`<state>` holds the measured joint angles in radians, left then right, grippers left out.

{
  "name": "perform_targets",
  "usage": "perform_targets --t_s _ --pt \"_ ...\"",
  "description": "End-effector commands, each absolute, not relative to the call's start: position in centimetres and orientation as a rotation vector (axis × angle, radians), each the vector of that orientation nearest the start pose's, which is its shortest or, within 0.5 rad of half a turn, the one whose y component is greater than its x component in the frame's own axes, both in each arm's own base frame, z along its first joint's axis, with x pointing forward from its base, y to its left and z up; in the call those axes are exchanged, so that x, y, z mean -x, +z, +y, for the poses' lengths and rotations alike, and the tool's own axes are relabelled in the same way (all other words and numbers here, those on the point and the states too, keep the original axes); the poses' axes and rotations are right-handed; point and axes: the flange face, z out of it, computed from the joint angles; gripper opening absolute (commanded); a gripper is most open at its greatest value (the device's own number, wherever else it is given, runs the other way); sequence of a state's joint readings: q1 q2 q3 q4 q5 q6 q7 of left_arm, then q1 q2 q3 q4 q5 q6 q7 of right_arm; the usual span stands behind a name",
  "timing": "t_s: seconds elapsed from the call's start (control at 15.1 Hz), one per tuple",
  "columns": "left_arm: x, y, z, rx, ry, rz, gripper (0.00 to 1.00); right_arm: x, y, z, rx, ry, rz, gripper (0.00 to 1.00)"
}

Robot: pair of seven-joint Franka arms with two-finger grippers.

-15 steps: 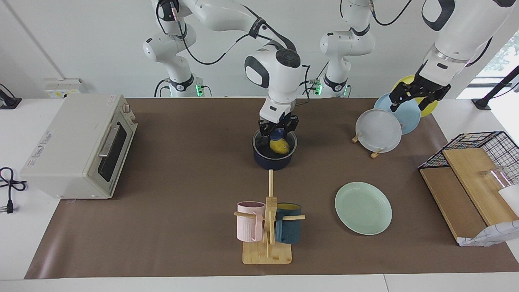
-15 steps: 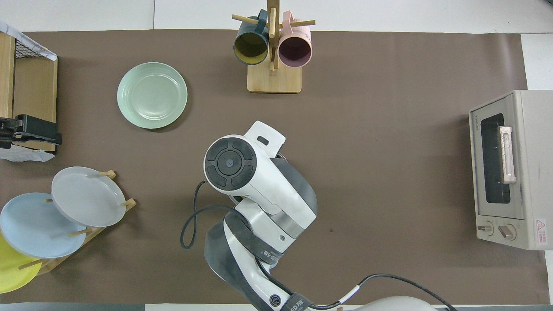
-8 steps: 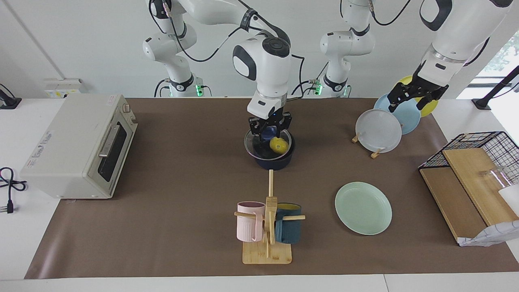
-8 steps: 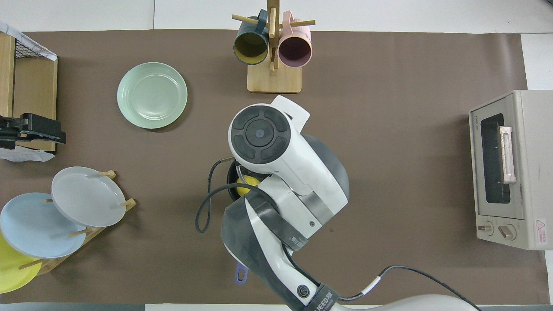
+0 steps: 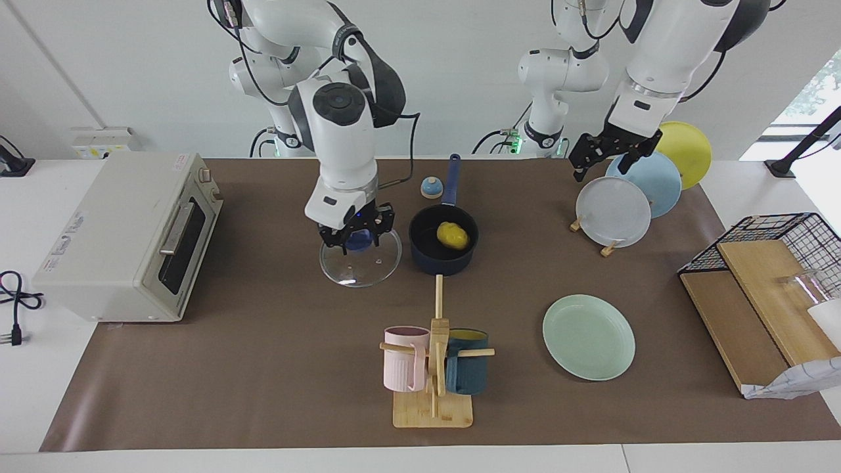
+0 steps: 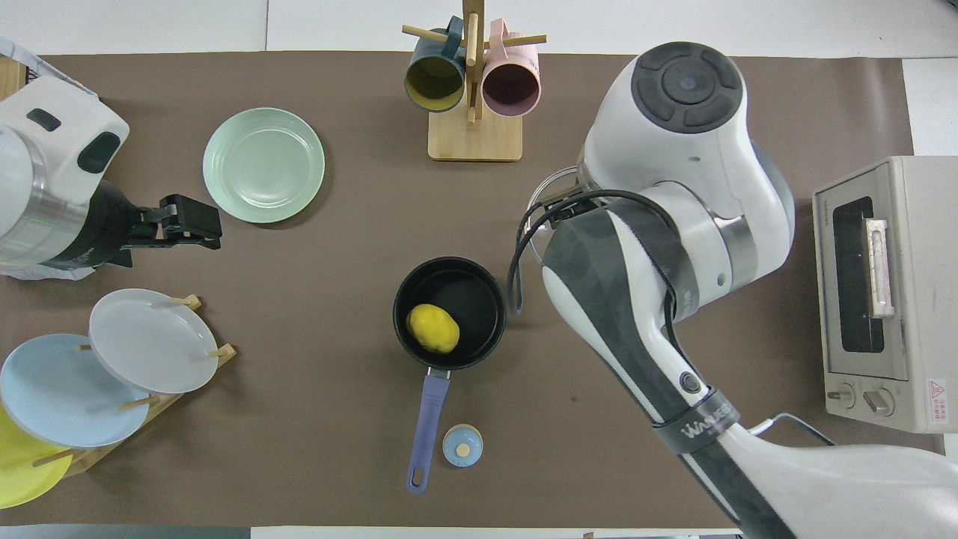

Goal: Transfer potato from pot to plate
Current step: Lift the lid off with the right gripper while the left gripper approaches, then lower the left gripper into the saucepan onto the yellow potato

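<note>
Right gripper (image 5: pixel 355 238) has carried the glass lid (image 5: pixel 360 259) off the pot (image 5: pixel 443 246), still pinching its knob beside the pot toward the toaster oven (image 5: pixel 128 236), so potato (image 5: pixel 453 235) lies exposed inside, plate (image 5: pixel 589 336) bare; left gripper (image 5: pixel 608 159) fingers spread, over the plate rack (image 5: pixel 614 210).

The potato (image 5: pixel 453 234) is bright yellow against the black inside of the navy pot (image 5: pixel 443 247), whose long handle is a paler blue. The plate (image 5: pixel 589 336) at lower right of the facing view is pale mint green. A clear glass lid (image 5: pixel 360 259) has a blue knob. The bench (image 5: pixel 276 368) wears a plain brown cover. Racked plates run grey-white (image 5: pixel 613 211), light blue (image 5: pixel 650 180), yellow (image 5: pixel 686 144). Mugs are ribbed pink (image 5: pixel 405 358) and dark teal (image 5: pixel 468 368).
</note>
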<state>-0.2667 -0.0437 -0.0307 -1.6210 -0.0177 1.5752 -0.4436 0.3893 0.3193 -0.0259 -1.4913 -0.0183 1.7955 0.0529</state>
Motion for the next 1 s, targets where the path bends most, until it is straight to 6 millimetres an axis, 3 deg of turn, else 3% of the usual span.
perform_targets --t_s 0.0,0.2,0.4,0.6,0.8,0.93 --pt "-50.1 62.8 -19.3 3.154 -0.003 -0.306 1.0 -62.6 48.7 17.8 3.094 0.05 -0.579 0.58" --pt "-48.2 62.4 -22.3 3.148 0.003 -0.357 1.0 -63.7 47.3 10.6 3.072 0.051 -0.663 0.58" --pt "-46.1 60.8 -25.8 3.169 -0.047 -0.381 1.0 -62.6 44.0 5.7 3.066 -0.016 -0.704 0.58" --pt "-45.1 58.2 -29.4 3.178 -0.067 -0.434 1.0 -61.4 41.1 4.9 3.07 -0.037 -0.701 0.58" --pt "-45.3 54.5 -31.5 3.198 -0.112 -0.5 1.0 -60.8 38.8 2.7 3.072 -0.044 -0.701 0.58" --pt "-46.4 51.2 -33.0 3.182 -0.11 -0.633 1.0 -60.0 37.6 2.0 3.068 -0.079 -0.738 0.58"
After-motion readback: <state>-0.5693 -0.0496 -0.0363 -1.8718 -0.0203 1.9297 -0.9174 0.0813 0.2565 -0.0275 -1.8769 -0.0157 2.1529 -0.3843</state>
